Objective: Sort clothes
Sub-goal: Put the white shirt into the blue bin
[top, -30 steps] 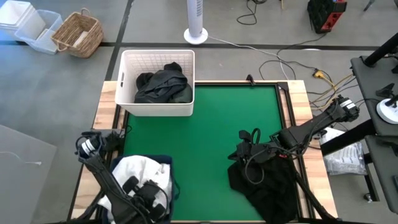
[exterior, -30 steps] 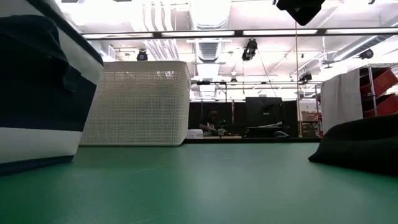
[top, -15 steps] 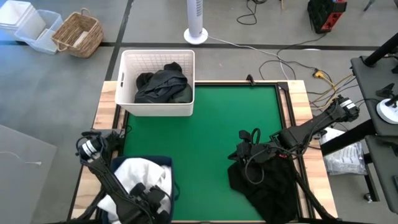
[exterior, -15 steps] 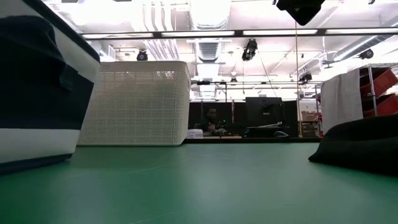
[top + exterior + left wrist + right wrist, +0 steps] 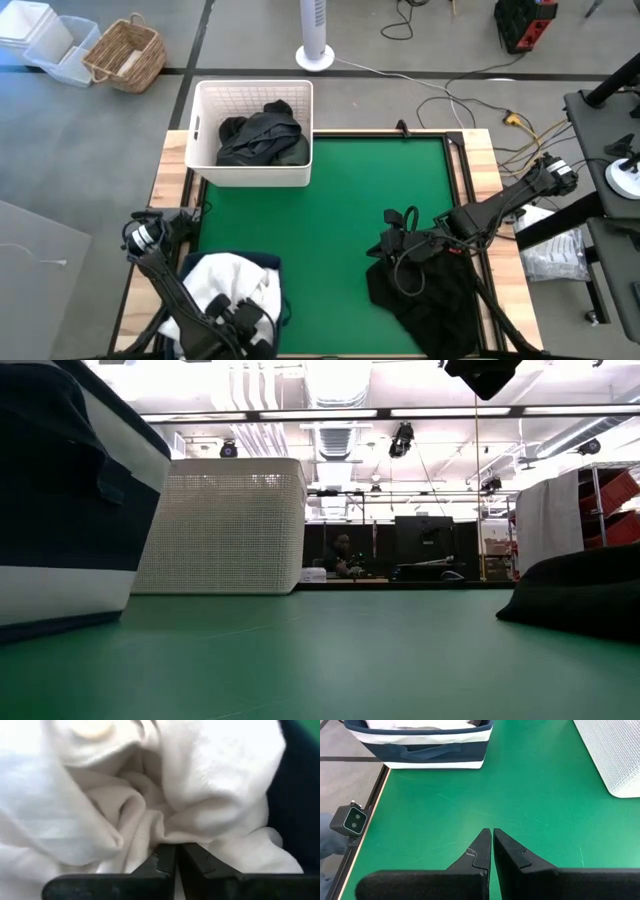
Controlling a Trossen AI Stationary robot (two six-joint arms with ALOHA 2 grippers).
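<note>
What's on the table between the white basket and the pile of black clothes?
Nothing. In the high view only bare green mat lies between the white basket and the black clothes pile. The low view shows the same.

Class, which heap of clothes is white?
The clothes in the navy bin by the left gripper; the basket's heap and the table's heap are dark.

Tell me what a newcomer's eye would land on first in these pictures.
The bright green table first, with the white lattice basket at its far left corner holding dark clothes. Next, the heap of white clothes in the navy bin at the near left corner, where the left gripper sits shut against the white fabric. Last, the black clothes pile at near right, beside the shut, empty right gripper.
</note>
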